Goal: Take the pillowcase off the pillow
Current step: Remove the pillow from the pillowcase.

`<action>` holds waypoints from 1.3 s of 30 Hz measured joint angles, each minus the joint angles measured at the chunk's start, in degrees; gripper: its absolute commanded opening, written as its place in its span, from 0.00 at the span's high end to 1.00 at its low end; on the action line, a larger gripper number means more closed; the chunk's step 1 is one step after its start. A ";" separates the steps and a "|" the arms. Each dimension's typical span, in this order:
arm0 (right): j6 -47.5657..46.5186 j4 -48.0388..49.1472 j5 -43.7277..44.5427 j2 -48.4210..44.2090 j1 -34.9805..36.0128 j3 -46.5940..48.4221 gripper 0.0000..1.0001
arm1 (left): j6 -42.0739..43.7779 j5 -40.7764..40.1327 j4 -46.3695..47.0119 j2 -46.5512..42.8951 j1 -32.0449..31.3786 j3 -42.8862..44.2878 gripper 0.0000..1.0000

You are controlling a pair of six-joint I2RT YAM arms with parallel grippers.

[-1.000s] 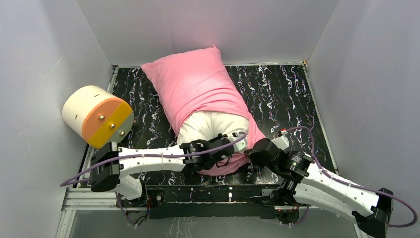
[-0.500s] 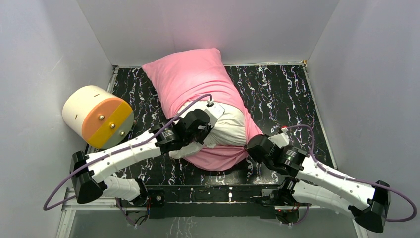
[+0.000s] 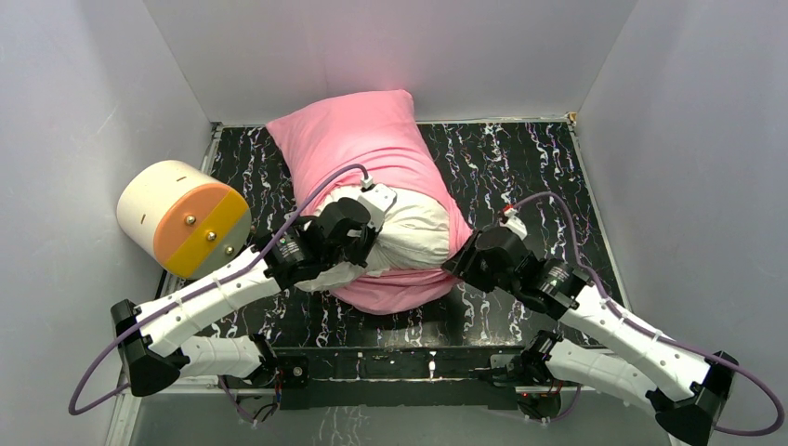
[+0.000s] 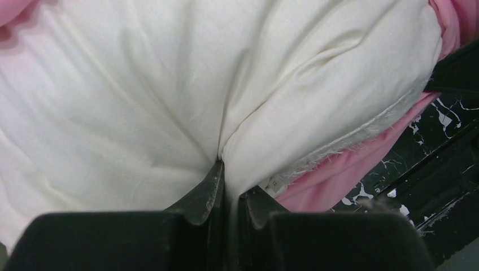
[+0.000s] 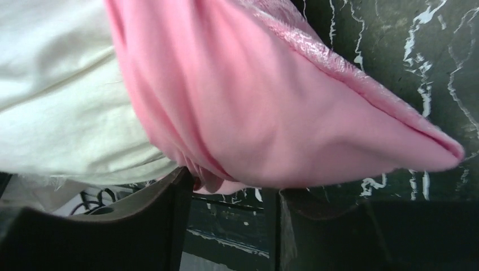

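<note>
- My left claw (image 4: pixel 231 178) is nipped tight on a fold of the pillow (image 4: pixel 141 84), at its bare near end.
- My right claw (image 5: pixel 231 189) stands apart, gripping nothing, with the pillowcase (image 5: pixel 254 113) hem bunched just above its gap.
- The pillow lies mid-table (image 3: pixel 539 158), its far half inside the pillowcase.
- Both look soft and light. The cloth may slip, so I'd take the gathered hem deep, not a single layer.

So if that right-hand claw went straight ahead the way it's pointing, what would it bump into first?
Most likely the loose plain pink fabric pillowcase, bunched just beyond the open right gripper. The plump white stuffed pillow lies left of it. Whether they already touch is unclear.
</note>
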 measured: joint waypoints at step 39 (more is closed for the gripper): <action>1.42 -16.04 15.13 2.25 -12.44 5.77 0.95 | -5.57 -5.22 -5.22 -0.81 0.55 -0.48 1.00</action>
